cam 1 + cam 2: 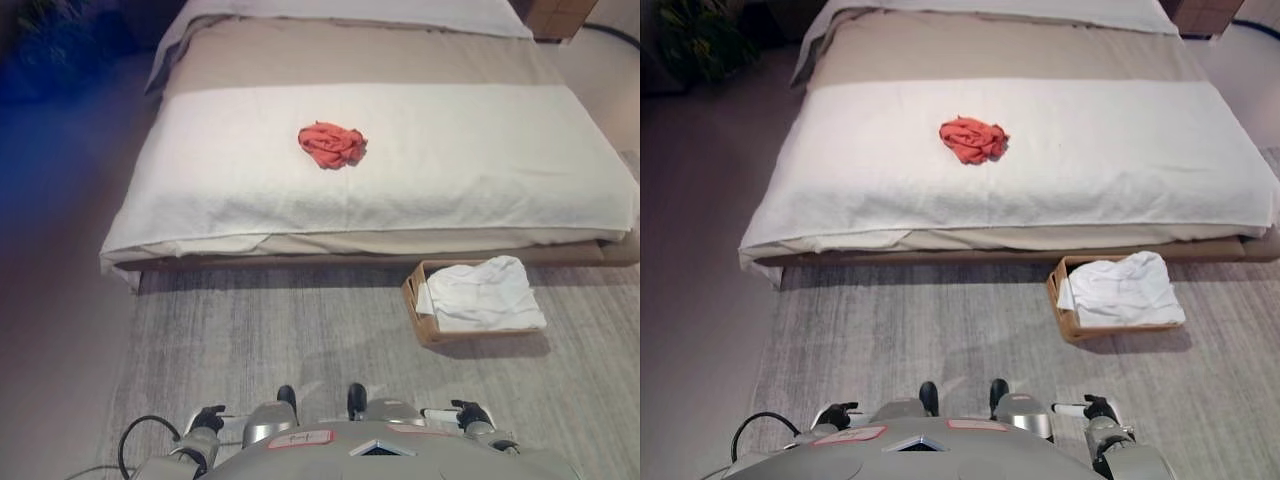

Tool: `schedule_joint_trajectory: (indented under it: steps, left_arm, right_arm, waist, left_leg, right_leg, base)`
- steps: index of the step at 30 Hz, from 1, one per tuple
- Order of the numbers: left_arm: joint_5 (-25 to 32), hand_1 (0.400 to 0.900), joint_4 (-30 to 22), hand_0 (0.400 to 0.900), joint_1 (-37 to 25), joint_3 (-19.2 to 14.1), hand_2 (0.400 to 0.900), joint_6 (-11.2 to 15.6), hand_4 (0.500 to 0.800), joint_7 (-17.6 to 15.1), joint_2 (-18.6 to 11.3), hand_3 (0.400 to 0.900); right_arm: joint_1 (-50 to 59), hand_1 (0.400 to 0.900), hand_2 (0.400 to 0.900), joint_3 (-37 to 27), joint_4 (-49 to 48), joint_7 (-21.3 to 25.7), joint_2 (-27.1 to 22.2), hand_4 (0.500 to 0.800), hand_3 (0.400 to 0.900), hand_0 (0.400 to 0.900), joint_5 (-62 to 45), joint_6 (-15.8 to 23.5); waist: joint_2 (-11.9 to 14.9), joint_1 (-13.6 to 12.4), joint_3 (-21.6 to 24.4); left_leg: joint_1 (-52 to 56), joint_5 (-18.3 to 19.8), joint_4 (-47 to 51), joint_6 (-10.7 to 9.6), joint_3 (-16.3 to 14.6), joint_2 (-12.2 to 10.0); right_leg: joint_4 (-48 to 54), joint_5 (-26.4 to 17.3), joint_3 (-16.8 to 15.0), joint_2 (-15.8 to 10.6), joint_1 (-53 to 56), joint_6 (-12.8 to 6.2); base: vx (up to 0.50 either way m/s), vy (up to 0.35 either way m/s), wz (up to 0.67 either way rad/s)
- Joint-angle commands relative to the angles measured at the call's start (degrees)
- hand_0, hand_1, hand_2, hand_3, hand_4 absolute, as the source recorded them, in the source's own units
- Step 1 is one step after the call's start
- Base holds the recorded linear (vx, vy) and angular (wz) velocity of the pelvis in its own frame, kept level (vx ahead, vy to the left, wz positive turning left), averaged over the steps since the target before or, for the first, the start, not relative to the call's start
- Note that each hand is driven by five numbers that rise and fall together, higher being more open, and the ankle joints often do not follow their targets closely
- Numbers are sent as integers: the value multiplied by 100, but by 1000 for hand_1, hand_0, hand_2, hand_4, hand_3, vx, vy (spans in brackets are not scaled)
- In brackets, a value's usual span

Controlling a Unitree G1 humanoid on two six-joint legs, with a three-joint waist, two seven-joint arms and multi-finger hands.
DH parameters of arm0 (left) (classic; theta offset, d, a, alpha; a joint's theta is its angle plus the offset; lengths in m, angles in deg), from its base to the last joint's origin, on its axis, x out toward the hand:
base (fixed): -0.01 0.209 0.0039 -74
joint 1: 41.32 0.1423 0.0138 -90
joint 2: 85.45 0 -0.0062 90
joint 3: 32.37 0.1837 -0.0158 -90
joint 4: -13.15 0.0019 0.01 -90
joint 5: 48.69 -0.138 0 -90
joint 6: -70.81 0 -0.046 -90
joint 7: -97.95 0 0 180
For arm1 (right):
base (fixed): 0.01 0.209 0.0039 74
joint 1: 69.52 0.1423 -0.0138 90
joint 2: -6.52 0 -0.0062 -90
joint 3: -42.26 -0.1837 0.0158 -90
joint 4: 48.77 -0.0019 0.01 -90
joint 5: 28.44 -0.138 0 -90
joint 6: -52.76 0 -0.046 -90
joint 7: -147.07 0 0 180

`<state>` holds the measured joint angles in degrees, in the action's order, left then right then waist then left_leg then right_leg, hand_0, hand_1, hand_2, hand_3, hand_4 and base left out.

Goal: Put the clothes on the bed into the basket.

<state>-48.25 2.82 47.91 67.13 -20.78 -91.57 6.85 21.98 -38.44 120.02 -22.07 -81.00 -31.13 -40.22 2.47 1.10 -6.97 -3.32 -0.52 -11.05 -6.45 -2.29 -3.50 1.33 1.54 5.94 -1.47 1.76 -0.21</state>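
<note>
A crumpled red cloth (332,145) lies alone near the middle of the bed's white cover (480,160). A brown basket (411,296) stands on the rug by the bed's near edge, to the right. A white garment (486,292) fills it and hangs over its right rim. My left hand (206,417) and right hand (470,411) show low at the bottom edge of the view, far from the bed and the basket, and neither holds anything.
The low bed stands on a grey rug (290,330). Bare floor runs along the bed's left side. A dark plant (698,38) is at the far left and a wooden cabinet (556,16) at the far right.
</note>
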Motion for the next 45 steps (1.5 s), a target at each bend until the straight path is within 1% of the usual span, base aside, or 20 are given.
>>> schedule_joint_trajectory:
  steps: [1, 3, 6, 9, 15, 17, 18, 19, 21, 23, 24, 25, 27, 29, 31, 34, 38, 41, 43, 45]
  left_arm:
    - [315, 900, 94, 900, -251, -50, 900, -5, 800, -177, 7, 900]
    - [351, 900, 142, 900, -221, -86, 900, -6, 800, -161, 25, 900]
    - [394, 900, 190, 900, -64, -123, 900, -17, 800, -199, 63, 900]
    - [421, 900, 282, 900, 66, -217, 900, -23, 800, -263, 68, 900]
    - [379, 900, 317, 900, 380, -502, 900, -44, 800, -282, 36, 900]
    - [330, 900, 365, 900, 439, -510, 900, -80, 800, -287, -44, 900]
    - [312, 900, 369, 900, 431, -490, 900, -78, 800, -285, -71, 900]
    - [302, 900, 354, 900, 375, -460, 900, -92, 800, -279, -99, 900]
    - [336, 900, 231, 900, 237, -402, 900, -61, 800, -251, -229, 900]
    - [345, 900, 140, 900, 139, -317, 900, -57, 800, -190, -295, 900]
    - [357, 900, 106, 900, 85, -288, 900, -58, 800, -182, -346, 900]
    - [341, 900, 64, 900, 55, -258, 900, -50, 800, -180, -383, 900]
    - [318, 900, 4, 900, -21, -218, 900, -27, 800, -147, -445, 900]
    - [247, 900, -3, 900, -69, -187, 900, -34, 800, -98, -467, 900]
    - [194, 900, 28, 900, -112, -157, 900, -45, 800, -48, -450, 900]
    - [23, 900, 46, 900, -153, -89, 900, -22, 800, 5, -409, 900]
    - [-189, 900, 98, 900, -162, -30, 900, 12, 800, 25, -370, 900]
    - [-243, 900, 124, 900, -107, -21, 900, 49, 800, -89, -343, 900]
    - [-230, 900, 146, 900, -130, -60, 900, 62, 800, -226, -359, 900]
    - [-140, 900, 147, 900, -188, -39, 900, 113, 800, -282, -334, 900]
  right_arm:
    - [425, 900, 900, 261, -57, 216, -457, 800, 900, 900, -110, 77]
    - [455, 900, 900, 270, -6, 219, -482, 800, 900, 900, -86, 47]
    - [421, 900, 900, 307, 36, 234, -515, 800, 900, 900, -10, 15]
    - [336, 900, 900, 309, 114, 257, -505, 800, 900, 900, 57, -5]
    - [199, 900, 900, 220, 171, 165, -452, 800, 900, 900, 121, -60]
    - [148, 900, 900, 174, 160, 135, -426, 800, 900, 900, 131, -75]
    - [160, 900, 900, 153, 129, 109, -399, 800, 900, 900, 136, -51]
    - [179, 900, 900, 136, 80, 92, -377, 800, 900, 900, 139, -28]
    - [204, 900, 900, 108, -30, 98, -403, 800, 900, 900, 99, -9]
    - [328, 900, 900, 189, -153, 95, -448, 800, 900, 900, 97, -5]
    - [382, 900, 900, 199, -174, 100, -458, 800, 900, 900, 56, 1]
    - [385, 900, 900, 209, -208, 91, -430, 800, 900, 900, 23, 18]
    - [374, 900, 900, 257, -208, 59, -401, 800, 900, 900, 23, 36]
    - [308, 900, 900, 252, -145, 38, -395, 800, 900, 900, 40, 28]
    - [261, 900, 900, 230, -60, 41, -392, 800, 900, 900, 60, 5]
    - [146, 900, 900, 161, 25, 64, -416, 800, 900, 900, 106, -23]
    - [142, 900, 900, 234, -21, 138, -450, 800, 900, 900, 449, -76]
    - [360, 900, 900, 457, -124, 335, -529, 800, 900, 900, 877, -92]
    - [652, 900, 900, 622, -172, 422, -637, 800, 900, 900, 1111, -98]
    - [1031, 900, 900, 823, -306, 473, -795, 800, 900, 900, 1227, -43]
  waist:
    - [-18, -229, -542]
    - [-35, -327, -513]
    - [-229, -600, -471]
    - [-220, -810, -437]
    - [-104, -1224, -145]
    - [-9, -1300, 37]
    - [60, -1284, 143]
    - [172, -1261, 202]
    - [207, -1313, 235]
    - [168, -1311, 218]
    - [110, -1213, 157]
    - [58, -1115, 93]
    - [-101, -856, -82]
    - [-237, -655, -200]
    - [-323, -506, -295]
    - [-337, -243, -410]
    - [-348, 53, -476]
    - [-317, 68, -509]
    - [-220, -39, -507]
    - [-188, -40, -458]
  left_leg:
    - [-1045, -7, -1723, 326, 713, 551]
    - [-1504, -62, -1268, 372, 635, 599]
    - [-1892, -785, 233, 260, 664, 165]
    - [-2342, -1285, 1346, 12, 756, -231]
    - [-2713, -1964, 1318, -310, 350, -921]
    - [-2629, -2042, 1090, -225, 371, -802]
    - [-2616, -2140, 963, -204, 441, -662]
    - [-2619, -2083, 682, -197, 355, -493]
    - [-2572, -1823, 414, -52, 250, -352]
    - [-2408, -1460, 360, 278, 154, -190]
    - [-2141, -1329, 479, 398, 134, -61]
    - [-1856, -1205, 620, 522, 107, 50]
    - [-1227, -1031, 1005, 675, 225, 244]
    - [-577, -842, 1288, 720, 350, 375]
    - [-176, -701, 1412, 704, 453, 423]
    - [323, -431, 1504, 678, 656, 598]
    - [789, -166, 1605, 597, 890, 645]
    - [1001, 27, 1605, 579, 994, 660]
    - [1036, 188, 1605, 537, 1025, 700]
    - [1071, 315, 1605, 511, 1069, 649]
  right_leg:
    - [-477, 189, -262, 18, 47, -115]
    - [-434, 314, -344, 24, 129, -170]
    - [-302, 655, -567, 233, 579, -188]
    - [-258, 1066, -902, 216, 1081, -199]
    - [-358, 1662, -1327, -420, 2095, -499]
    - [-459, 1650, -1311, -793, 2325, -632]
    - [-618, 1423, -1262, -991, 2331, -736]
    - [-885, 831, -1150, -1157, 2243, -902]
    - [-1686, -295, -1204, -1196, 1621, -830]
    - [-2531, -1265, -1003, -1211, 1054, -707]
    - [-2893, -1366, -1051, -987, 710, -608]
    - [-3067, -1302, -952, -830, 481, -588]
    - [-3266, -625, -587, -436, -160, -499]
    - [-2775, -22, 183, -486, -455, -426]
    - [-2343, 176, 421, -371, -802, -418]
    - [-1258, -302, 423, -411, -1141, -578]
    - [-341, -1064, 122, -591, -1572, -840]
    - [-192, -1343, 107, -739, -1773, -945]
    - [-298, -1301, 328, -892, -1710, -942]
    - [-430, -1323, 144, -798, -1699, -884]
  base:
    - [69, -36, -39]
    - [220, 3, -34]
    - [426, 61, -52]
    - [504, 75, -47]
    - [687, 285, -62]
    - [756, 452, -28]
    - [725, 481, 7]
    - [637, 423, 15]
    - [453, 316, 7]
    - [428, 389, 11]
    - [493, 432, 23]
    - [514, 409, 32]
    - [540, 377, 36]
    - [560, 259, 35]
    - [466, 130, 40]
    - [451, 24, 69]
    - [407, -66, 68]
    - [315, -136, 32]
    - [190, -186, 17]
    - [222, -235, 42]
